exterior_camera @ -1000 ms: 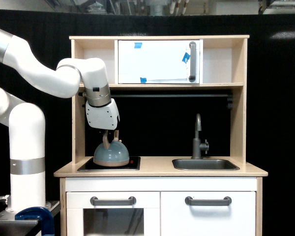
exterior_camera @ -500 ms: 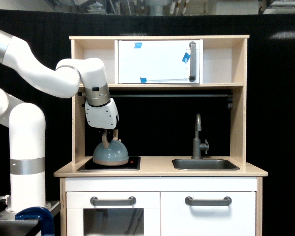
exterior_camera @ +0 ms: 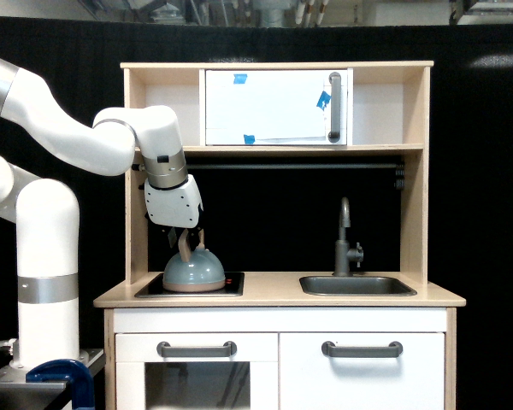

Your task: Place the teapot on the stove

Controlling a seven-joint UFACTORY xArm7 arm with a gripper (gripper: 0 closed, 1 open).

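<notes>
**A:** So where are you at? From the exterior view the teapot (exterior_camera: 193,272) sits flat on the stove (exterior_camera: 232,284), near the middle of the black panel, base rim touching the glass.

**B:** Yep, and compared with a second ago the gripper (exterior_camera: 188,232) has lowered a bit and slid toward the view's left. The teapot has moved down slightly with it, but I'd say you've let go.

**A:** Can you actually see the fingers though?

**B:** Not really. They're tucked under the white wrist housing right by the tan handle, so honestly can't tell if they're spread or pinched.

**A:** Placement looks done then?

**B:** My guess, yeah. You just need to back the arm clear without clipping that handle.
</notes>
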